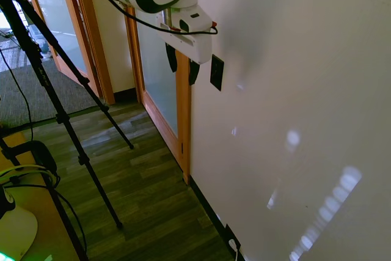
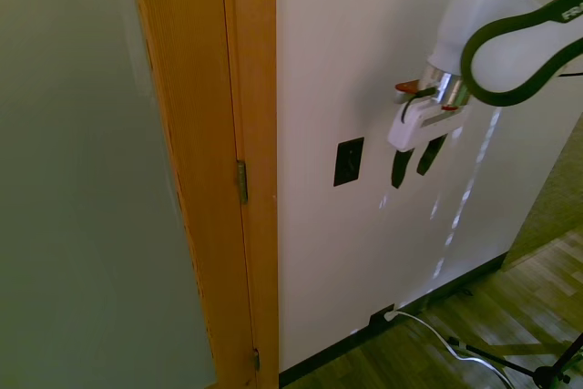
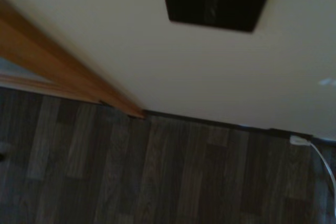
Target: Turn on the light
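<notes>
Cream wall [image 2: 364,43] fills most of both exterior views, bounded by a wooden door frame [image 2: 237,88]. We see the gripper [image 2: 412,161] hanging fingers-down near the wall, its two fingers parted with nothing between them. We locate the black switch [image 2: 349,161] on the wall between door frame and gripper, level with the fingers, not touching them.

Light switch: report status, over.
Gripper jaws open, holding nothing, hanging beside the wall. Light switch untouched, a gap between it and the jaws. Nothing in between; wooden door frame on the switch's far side.
</notes>
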Available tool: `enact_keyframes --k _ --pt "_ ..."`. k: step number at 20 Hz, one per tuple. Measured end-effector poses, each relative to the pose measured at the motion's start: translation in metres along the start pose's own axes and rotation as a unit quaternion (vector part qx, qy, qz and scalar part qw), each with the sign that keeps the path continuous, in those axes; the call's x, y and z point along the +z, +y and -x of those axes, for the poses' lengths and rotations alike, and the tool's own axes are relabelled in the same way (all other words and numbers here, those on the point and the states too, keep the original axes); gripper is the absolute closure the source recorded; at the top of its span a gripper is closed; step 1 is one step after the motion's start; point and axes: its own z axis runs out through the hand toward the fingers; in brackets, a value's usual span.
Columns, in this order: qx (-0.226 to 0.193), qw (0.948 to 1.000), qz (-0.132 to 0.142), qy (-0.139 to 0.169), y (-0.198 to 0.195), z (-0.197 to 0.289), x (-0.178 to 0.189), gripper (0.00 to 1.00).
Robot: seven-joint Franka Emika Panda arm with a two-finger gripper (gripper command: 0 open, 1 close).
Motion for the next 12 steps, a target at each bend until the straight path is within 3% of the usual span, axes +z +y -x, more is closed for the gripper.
enact_keyframes --k 3,6,11,12 --pt "0.022 0.9997 -0.013 0.005 -0.03 -0.011 0.024 0.0" --pt "0.049 0.9976 -0.041 0.027 -0.035 -0.016 0.047 0.0" --pt "0.125 0.9863 -0.075 0.077 -0.032 -0.014 0.059 0.0" --pt "0.137 0.9836 -0.078 0.088 -0.033 -0.013 0.058 1.0"
